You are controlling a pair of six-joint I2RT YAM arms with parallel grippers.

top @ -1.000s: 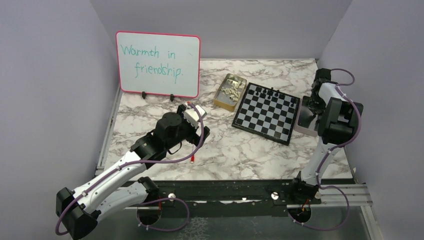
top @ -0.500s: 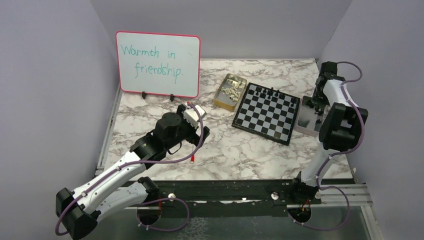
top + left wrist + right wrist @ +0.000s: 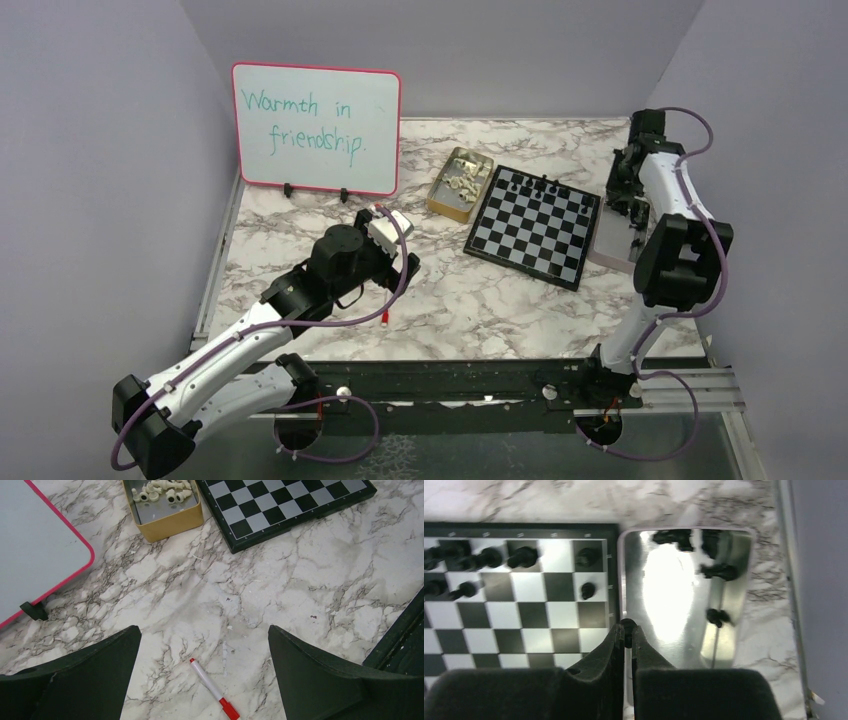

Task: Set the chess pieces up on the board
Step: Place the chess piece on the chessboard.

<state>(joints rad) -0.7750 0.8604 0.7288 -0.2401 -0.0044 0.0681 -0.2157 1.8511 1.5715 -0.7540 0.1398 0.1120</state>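
Observation:
The board point(image 3: 535, 225) lies right of centre, with several black chess pieces point(image 3: 521, 556) standing on its far rows. My right gripper point(image 3: 625, 630) hangs over the seam between the board's right rim and a silver tin point(image 3: 736, 595). It is shut on a small black chess piece point(image 3: 627, 624), whose round top shows between the fingertips. More black pieces point(image 3: 719, 571) lie in that tin. Cream chess pieces point(image 3: 162, 490) fill a gold tin point(image 3: 458, 182) left of the board. My left gripper point(image 3: 204, 630) hovers open over bare marble, nothing between its fingers.
A pink-framed whiteboard point(image 3: 316, 128) stands at the back left. A white marker with a red cap point(image 3: 215, 690) lies on the marble below the left gripper. Purple walls close in both sides; the right wall is close beside the silver tin.
The right arm has swung its wrist back and to the left, bringing the gripper with the black piece from over the silver tin to the board's right edge. The left arm is still.

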